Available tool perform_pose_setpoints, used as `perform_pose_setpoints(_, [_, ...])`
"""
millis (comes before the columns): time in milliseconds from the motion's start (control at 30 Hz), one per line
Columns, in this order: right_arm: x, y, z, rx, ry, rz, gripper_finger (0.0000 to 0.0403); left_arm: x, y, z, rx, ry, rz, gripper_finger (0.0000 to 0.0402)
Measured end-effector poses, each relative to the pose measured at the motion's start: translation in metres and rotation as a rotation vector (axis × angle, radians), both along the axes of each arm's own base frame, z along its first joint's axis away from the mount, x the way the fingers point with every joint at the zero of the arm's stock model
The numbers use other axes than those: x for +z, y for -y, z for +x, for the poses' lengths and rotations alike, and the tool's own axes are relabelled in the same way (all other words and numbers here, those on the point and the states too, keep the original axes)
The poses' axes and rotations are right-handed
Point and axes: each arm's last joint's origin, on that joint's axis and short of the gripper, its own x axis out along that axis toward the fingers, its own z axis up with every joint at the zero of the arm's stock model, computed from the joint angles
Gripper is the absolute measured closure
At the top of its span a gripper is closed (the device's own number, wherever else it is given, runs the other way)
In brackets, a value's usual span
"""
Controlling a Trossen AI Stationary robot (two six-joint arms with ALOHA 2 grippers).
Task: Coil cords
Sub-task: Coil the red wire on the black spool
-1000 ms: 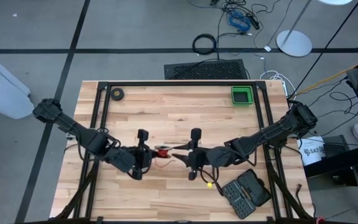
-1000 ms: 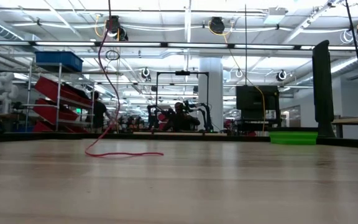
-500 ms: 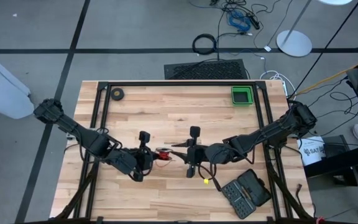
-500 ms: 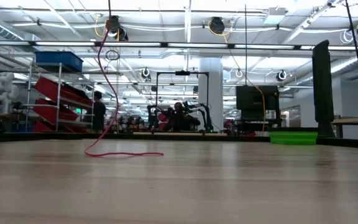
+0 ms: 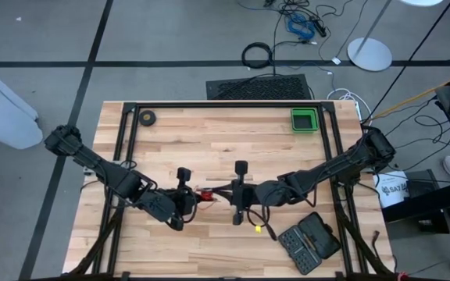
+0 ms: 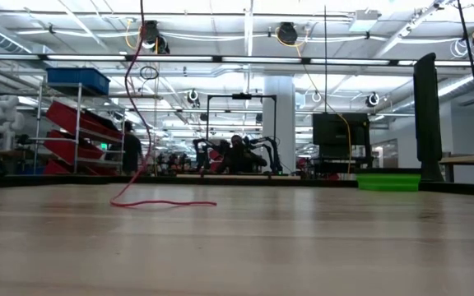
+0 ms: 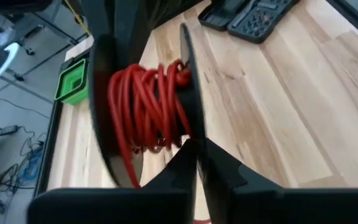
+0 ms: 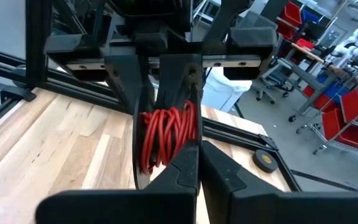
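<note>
The cords are red wire wound on a dark two-flanged spool (image 5: 205, 195), which is held above the table's middle, toward the near edge. My left gripper (image 5: 191, 196) is shut on it from the left and my right gripper (image 5: 224, 190) from the right. The left wrist view shows the red winding (image 7: 145, 109), and so does the right wrist view (image 8: 166, 134). In the low view a loose red strand (image 6: 141, 99) hangs from above the picture, and its end loop (image 6: 167, 202) lies on the table. My left gripper pinches the rim of one spool flange (image 7: 190, 134) between its two fingers, coming slanted down from the table's left. The spool stands on edge, lifted clear of the table. My right gripper pinches the rim of a spool flange (image 8: 195, 134) between its two fingers, coming level from the table's right, opposite my left gripper. The spool hangs between both grippers, clear of the wood.
A green tray (image 5: 304, 119) stands at the far right, a dark tape roll (image 5: 147, 118) at the far left. A black tool case (image 5: 309, 240) lies at the near right, and a small yellow tag is on my right arm's cable. Black frame rails (image 5: 128, 140) run along the table's sides.
My right gripper has moved a little toward the table's left, up to the spool, and has shut on its flange. My left gripper has kept its hold and drifted slightly toward the near edge. The hanging strand has swayed a little.
</note>
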Motion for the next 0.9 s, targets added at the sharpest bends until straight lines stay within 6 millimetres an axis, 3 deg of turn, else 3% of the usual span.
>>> perform_pose_setpoints(333, [-0.001, -0.002, -0.002, -0.054, -0.005, -0.019, 0.0402, 0.001, 0.009, -0.006, 0.000, 0.007, -0.036, 0.0264])
perform_pose_setpoints(633, [0.006, -0.002, -0.008, -0.071, -0.003, -0.021, 0.0403, 0.002, 0.026, -0.024, -0.095, -0.067, -0.120, 0.0255])
perform_pose_setpoints(900, [0.002, -0.002, -0.009, -0.065, -0.037, -0.026, 0.0403, 0.023, 0.037, -0.033, -0.117, 0.000, -0.077, 0.0255])
